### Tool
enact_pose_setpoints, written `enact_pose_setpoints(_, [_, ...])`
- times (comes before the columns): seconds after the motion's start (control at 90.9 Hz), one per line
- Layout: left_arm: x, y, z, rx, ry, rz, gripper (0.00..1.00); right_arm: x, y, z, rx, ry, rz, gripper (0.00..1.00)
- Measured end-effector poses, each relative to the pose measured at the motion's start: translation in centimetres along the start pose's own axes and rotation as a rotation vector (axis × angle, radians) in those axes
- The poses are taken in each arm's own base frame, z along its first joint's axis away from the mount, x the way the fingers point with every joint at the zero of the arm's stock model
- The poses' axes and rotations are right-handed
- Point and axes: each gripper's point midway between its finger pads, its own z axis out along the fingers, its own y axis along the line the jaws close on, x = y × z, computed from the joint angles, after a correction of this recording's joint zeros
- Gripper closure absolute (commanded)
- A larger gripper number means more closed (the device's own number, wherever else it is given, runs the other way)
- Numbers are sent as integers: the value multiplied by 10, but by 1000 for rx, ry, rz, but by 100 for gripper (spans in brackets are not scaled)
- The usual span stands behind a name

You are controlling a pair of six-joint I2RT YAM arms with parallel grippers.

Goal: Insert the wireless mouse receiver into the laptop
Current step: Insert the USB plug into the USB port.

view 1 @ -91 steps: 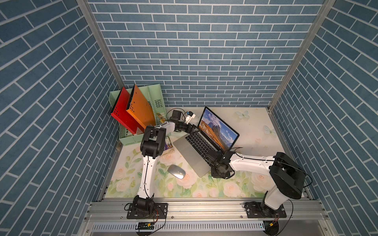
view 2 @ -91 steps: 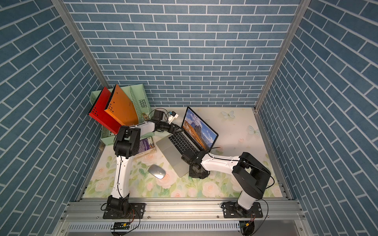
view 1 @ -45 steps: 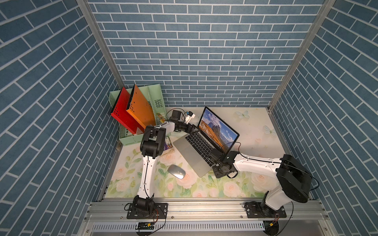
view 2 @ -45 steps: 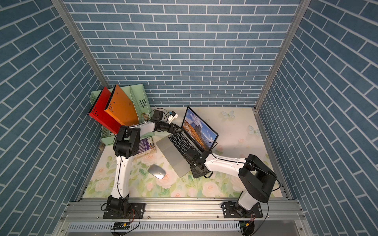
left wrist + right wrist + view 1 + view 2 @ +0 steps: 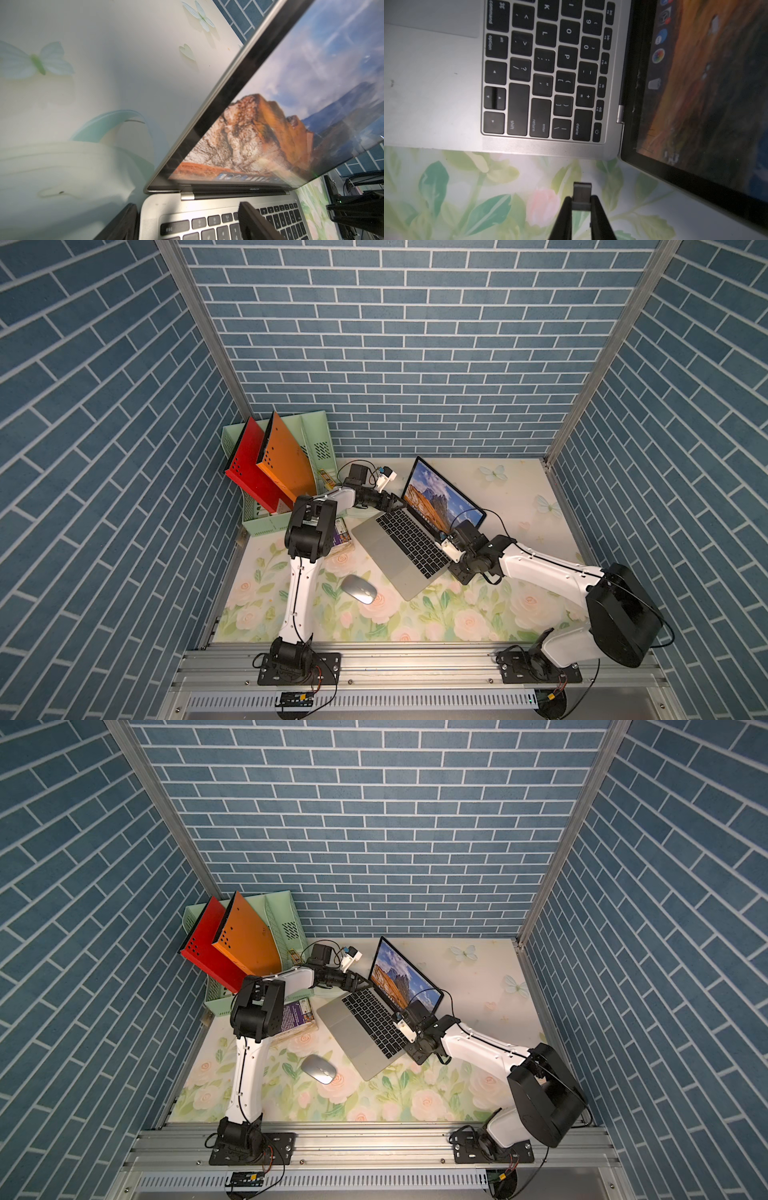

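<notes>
Left pincer (image 5: 394, 504) splayed wide on an outstretched arm; right pincer (image 5: 581, 202) pinched tight on the receiver (image 5: 582, 190).

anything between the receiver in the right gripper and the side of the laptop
Nothing visible does: in the right wrist view only bare floral tablecloth lies between the receiver, pinched in the right gripper, and the side edge of the laptop.

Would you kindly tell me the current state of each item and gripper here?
Laptop: lid open, screen lit.
Receiver: gripped, not yet plugged in.
Mouse: lying free, untouched.
Left gripper: open, astride the laptop's back corner.
Right gripper: shut on the receiver.
</notes>
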Motion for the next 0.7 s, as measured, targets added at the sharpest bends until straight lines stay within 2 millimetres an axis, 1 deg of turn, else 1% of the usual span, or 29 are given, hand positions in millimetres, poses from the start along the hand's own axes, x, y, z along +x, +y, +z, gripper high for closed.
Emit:
enact_pose_setpoints(0.132, [0, 0, 0, 0, 1, 2, 19, 4, 4, 9, -55, 17, -32, 98])
enact_pose_setpoints(0.286, [0, 0, 0, 4, 1, 0, 19, 8, 14, 22, -115, 40, -44, 98])
enact_pose_setpoints(0.429, [0, 0, 0, 11, 0, 0, 19, 8, 18, 27, -136, 42, -43, 98])
enact_pose_setpoints(0.704, [0, 0, 0, 13, 0, 0, 19, 3, 16, 31, -125, 18, -43, 99])
